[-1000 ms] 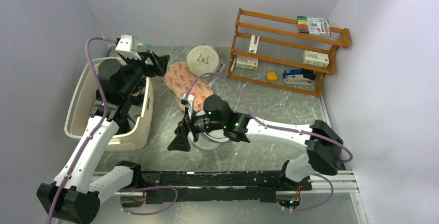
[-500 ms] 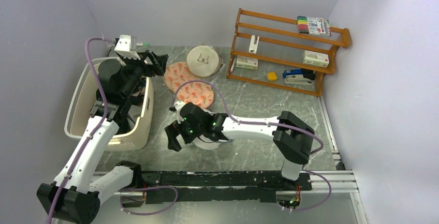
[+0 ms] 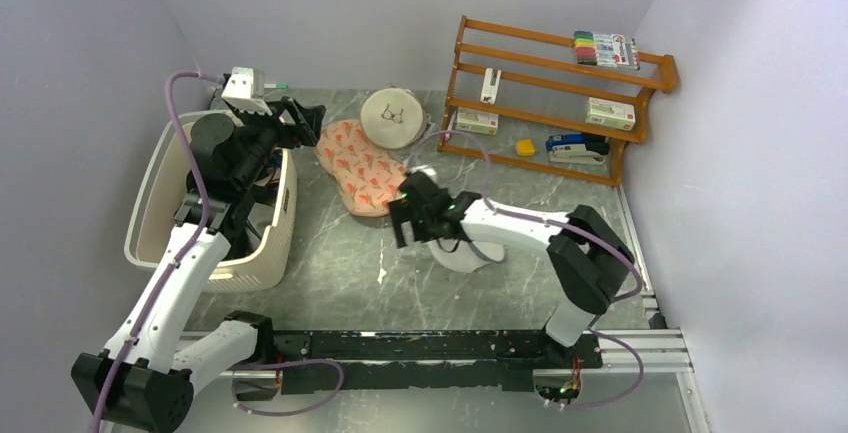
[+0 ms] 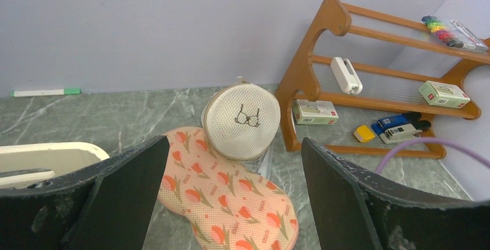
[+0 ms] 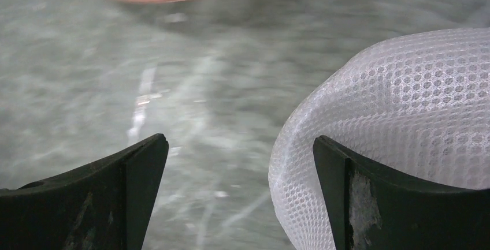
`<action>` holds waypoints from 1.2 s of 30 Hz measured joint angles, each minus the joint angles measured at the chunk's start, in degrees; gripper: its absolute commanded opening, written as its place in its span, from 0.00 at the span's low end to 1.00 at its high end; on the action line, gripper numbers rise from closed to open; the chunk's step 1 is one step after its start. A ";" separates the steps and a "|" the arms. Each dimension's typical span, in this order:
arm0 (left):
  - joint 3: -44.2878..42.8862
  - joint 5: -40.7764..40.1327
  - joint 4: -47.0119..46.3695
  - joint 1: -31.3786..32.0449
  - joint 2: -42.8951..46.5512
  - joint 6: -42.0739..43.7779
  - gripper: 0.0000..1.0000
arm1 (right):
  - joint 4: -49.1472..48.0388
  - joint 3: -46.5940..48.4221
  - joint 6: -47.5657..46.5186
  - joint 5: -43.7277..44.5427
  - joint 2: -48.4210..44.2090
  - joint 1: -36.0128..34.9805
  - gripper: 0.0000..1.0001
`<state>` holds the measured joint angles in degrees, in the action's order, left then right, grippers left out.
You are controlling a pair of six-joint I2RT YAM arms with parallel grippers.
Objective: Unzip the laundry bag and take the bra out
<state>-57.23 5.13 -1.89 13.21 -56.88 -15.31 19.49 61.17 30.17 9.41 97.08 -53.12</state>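
Right jaws swung right; several laundry bags (image 3: 362,168), one basket (image 3: 262,253).

No words or numbers can be read. One sign shows: a dark stitched bra outline on the white round mesh pouch (image 4: 241,137), centre of the left wrist view. Labels on the small white-and-green boxes (image 4: 442,93) on the wooden rack (image 4: 300,77) are too small to read.

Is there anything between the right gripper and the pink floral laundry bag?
Nothing visible. Only bare table lies between the open right gripper and the laundry bag; the white mesh item sits beside the gripper, off that path.
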 measured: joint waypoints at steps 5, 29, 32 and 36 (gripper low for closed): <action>0.00 0.00 0.00 0.00 -0.20 0.00 0.96 | 3.08 -5.99 0.61 3.28 -6.54 12.02 1.00; 0.00 0.00 0.00 0.00 -0.24 0.02 0.97 | 4.31 -19.63 -0.35 2.01 -27.10 49.68 1.00; 0.00 0.00 0.00 -0.02 -0.24 0.04 0.97 | 3.87 -19.74 -0.44 0.94 -28.89 49.68 1.00; 0.00 0.02 0.00 -0.02 -0.24 0.02 0.96 | 0.83 -23.10 -0.66 -3.45 -33.55 49.66 1.00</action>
<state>-57.23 5.15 -1.89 13.19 -57.12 -15.29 20.32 38.06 29.52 5.96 63.53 -3.46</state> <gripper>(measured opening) 0.965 0.996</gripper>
